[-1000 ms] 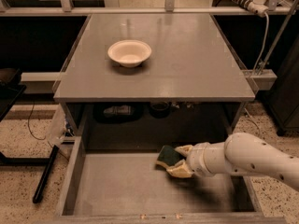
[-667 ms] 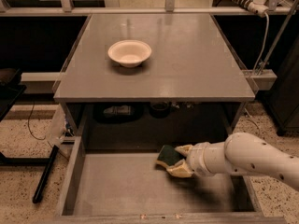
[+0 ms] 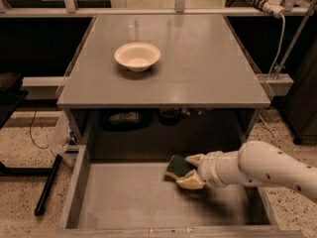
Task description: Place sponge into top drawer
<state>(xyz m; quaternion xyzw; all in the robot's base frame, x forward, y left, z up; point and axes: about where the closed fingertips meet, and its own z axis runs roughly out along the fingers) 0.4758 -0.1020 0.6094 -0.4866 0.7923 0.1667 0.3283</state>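
Note:
The top drawer point(image 3: 124, 202) is pulled open below the gray tabletop, a wide shallow gray tray. My gripper point(image 3: 190, 170) reaches in from the right over the drawer's back middle. It is opening around the sponge point(image 3: 177, 166), a small pad with a dark green top and a yellow edge, between the cream fingers point(image 3: 190, 181) just above the drawer floor. Whether the sponge touches the floor cannot be told.
A white round bowl point(image 3: 137, 56) sits on the gray tabletop point(image 3: 198, 68), left of centre. Dark items point(image 3: 126, 118) lie on the shelf behind the drawer. A power strip and cable point(image 3: 267, 1) hang at the right. A black leg point(image 3: 47, 185) stands at the left.

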